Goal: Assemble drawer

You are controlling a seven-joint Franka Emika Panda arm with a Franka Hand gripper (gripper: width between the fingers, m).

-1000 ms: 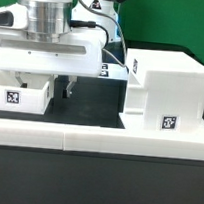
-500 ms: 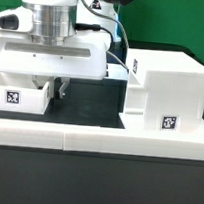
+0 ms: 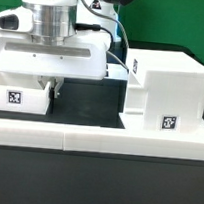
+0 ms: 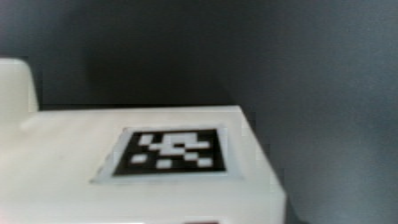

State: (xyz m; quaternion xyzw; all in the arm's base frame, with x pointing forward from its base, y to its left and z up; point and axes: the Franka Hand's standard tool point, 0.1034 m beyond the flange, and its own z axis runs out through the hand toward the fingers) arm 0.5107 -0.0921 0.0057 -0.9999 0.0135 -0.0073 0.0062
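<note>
Drawer box (image 3: 20, 93): small open white tray at the lower left of the exterior frame. It sits flat on the black table (image 3: 90, 101) with its tagged face toward the camera, partly cut off by the frame edge. It is well apart from the housing (image 3: 167, 86), the big white block at right centre, which has one tag low on its front and another on its side. My guess is that the bare table between them is the run the box must cover to reach the housing's opening.

Wrist view: a white face with a black-and-white tag (image 4: 173, 150), close and blurred. Probably the drawer box, but I can't confirm it.

Gripper (image 3: 57, 89): my fingers hang straight down at the box's near wall, the wall that faces the housing. They look to be on that wall. A hold there would make sense, since it would let me drag or steer the box sideways without covering its tag. The fingers are pinching the wall, though the wrist view shows no fingers.

Arm (image 3: 47, 20): it comes down vertically from the upper left, wrist upright. The wide white hand block is level just above the box.

A long white ledge (image 3: 97, 140) runs across the front, below everything.
</note>
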